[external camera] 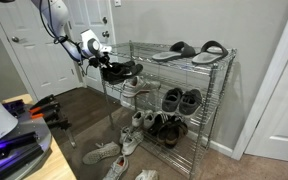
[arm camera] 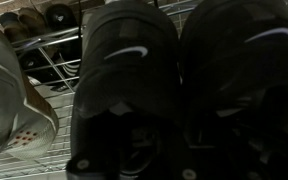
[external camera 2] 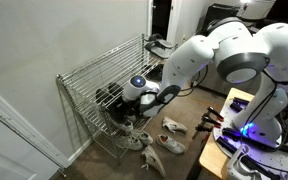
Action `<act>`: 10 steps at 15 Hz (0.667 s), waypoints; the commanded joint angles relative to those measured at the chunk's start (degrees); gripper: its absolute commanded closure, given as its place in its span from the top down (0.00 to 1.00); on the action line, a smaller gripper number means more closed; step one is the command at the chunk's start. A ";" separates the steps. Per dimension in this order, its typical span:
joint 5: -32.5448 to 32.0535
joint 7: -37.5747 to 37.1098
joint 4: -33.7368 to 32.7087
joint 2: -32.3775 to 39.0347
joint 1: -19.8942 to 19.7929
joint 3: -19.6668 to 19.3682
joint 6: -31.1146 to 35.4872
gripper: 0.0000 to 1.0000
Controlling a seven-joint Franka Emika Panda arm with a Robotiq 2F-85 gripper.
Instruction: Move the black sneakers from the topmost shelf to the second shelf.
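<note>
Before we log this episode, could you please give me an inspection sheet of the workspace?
Surface: wire shoe rack; slides lie on its top shelf.
Job's things: black sneakers at the rack's end, below the level of the top shelf.
Clutter: white sneakers loose on the floor.
Grippers: gripper right at the black sneakers; jaws closed on them, holding them.
Cables: black cables along the robot arm.
Surroundings: white door, grey wall.

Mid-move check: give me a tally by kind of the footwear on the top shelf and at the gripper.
slides on the top shelf: 2
black sneakers held at the gripper: 2
Total: 4
</note>
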State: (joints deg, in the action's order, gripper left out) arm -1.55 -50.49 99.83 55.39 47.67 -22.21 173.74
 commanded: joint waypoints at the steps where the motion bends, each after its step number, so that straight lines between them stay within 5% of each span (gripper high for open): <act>1: 1.92 1.40 -3.73 1.50 -0.99 -0.86 -0.29 0.06; 10: 1.14 3.34 -3.33 0.51 -2.43 1.02 -3.12 0.06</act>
State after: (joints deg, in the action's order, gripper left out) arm -1.52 -50.22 99.78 55.17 47.39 -21.85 173.02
